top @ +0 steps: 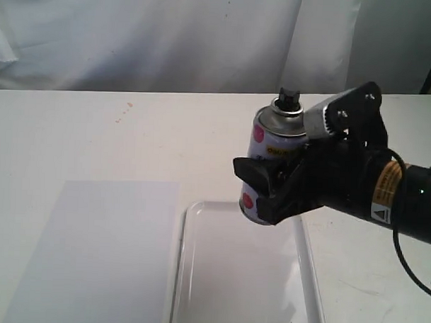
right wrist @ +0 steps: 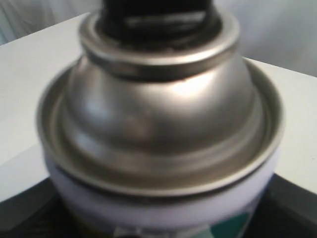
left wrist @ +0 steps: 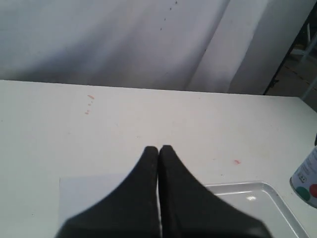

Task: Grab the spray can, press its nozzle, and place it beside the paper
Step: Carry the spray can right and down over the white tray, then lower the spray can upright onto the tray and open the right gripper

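Pick-up done; nozzle press judged next. My right gripper (top: pixel 265 188) pinches the spray can (top: pixel 273 139) mid-body, upright, held above the tray (top: pixel 188 231). The nozzle (top: pixel 288 97) is exposed above my fingers. My left gripper (left wrist: pixel 158 151) is pressed together and empty; it likely must come across to press. The paper (top: pixel 92 256) lies just beside the tray.

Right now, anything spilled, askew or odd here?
Nothing serious. The spray can, clamped in the right gripper by the tray, leans a little rather than standing plumb. A few small reddish specks mark the table. The paper lies flat beside the tray; no spill shows.
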Action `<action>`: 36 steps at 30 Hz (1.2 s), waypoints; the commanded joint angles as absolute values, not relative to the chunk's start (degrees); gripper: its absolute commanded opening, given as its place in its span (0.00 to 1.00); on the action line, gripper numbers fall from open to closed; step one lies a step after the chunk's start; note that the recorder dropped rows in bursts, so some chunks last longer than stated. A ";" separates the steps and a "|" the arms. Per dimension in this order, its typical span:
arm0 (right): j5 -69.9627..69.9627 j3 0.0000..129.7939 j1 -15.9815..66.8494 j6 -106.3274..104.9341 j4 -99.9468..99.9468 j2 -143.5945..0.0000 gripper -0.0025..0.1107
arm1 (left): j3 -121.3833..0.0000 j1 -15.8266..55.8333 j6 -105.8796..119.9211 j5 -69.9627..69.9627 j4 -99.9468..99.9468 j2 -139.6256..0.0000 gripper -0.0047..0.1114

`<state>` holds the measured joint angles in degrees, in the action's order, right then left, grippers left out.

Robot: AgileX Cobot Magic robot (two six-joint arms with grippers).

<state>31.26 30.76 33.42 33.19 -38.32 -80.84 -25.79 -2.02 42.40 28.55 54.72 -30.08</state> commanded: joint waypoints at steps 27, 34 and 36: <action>52.46 39.16 31.86 13.51 -35.80 -109.84 0.02 | -25.35 -1.80 41.93 37.48 54.72 -20.04 0.04; 57.43 39.27 31.86 13.40 -36.32 -113.55 0.02 | -25.35 -1.80 41.93 37.62 54.65 -20.04 0.04; 57.57 39.26 31.86 13.40 -36.45 -114.28 0.02 | -25.35 -1.80 41.93 37.81 53.96 -20.04 0.04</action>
<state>53.76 38.51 32.36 13.45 -36.23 -113.83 -25.56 -2.02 42.12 37.55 54.60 -20.36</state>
